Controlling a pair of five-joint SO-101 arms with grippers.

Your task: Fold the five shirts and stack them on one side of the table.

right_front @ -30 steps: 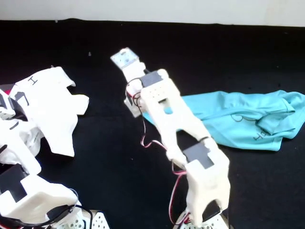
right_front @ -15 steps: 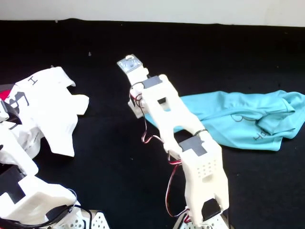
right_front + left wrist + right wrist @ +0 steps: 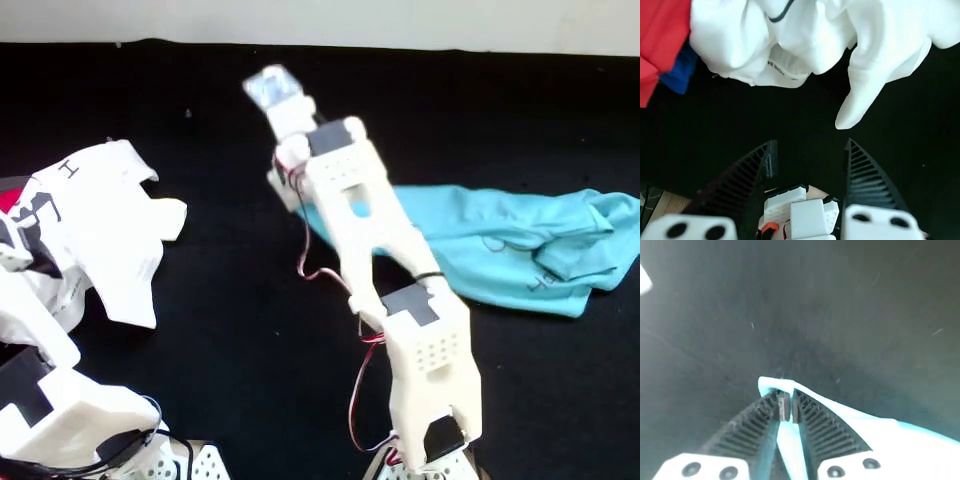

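Note:
A teal shirt lies crumpled on the black table, right of centre. My right gripper is shut on a thin edge of that teal shirt and holds it a little above the table. In the high view the right arm stretches from the near edge over the shirt's left end. A white shirt is heaped at the left. My left gripper hangs open over bare table just short of the white shirt, with nothing between its fingers.
Red cloth and a bit of blue cloth lie beside the white heap, and the red peeks out at the table's left edge. Bare black table lies between the two arms. A pale wall runs behind the table.
The right arm has swung toward the far side and risen, drawing the teal shirt's left edge with it. The left arm has barely shifted.

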